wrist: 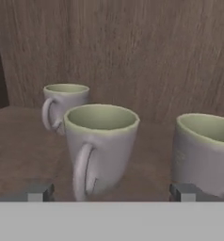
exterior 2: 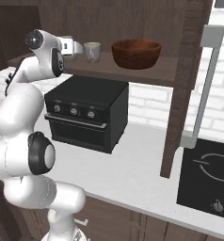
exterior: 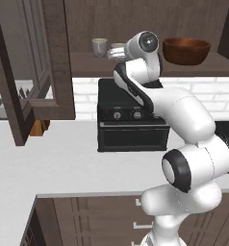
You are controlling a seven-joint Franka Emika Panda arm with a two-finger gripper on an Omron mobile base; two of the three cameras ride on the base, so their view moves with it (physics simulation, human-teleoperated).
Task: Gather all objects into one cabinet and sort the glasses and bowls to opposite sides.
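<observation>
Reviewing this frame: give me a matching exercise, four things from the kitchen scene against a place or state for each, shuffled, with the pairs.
Things:
1. bowl
2. middle cup
3. oven
4. gripper

Places or states:
A. black, on the white counter under the shelf
B. open, fingertips either side of a cup
C. right end of the cabinet shelf
D. upright between two other cups

Pairs: 1-C, 2-D, 3-A, 4-B
</observation>
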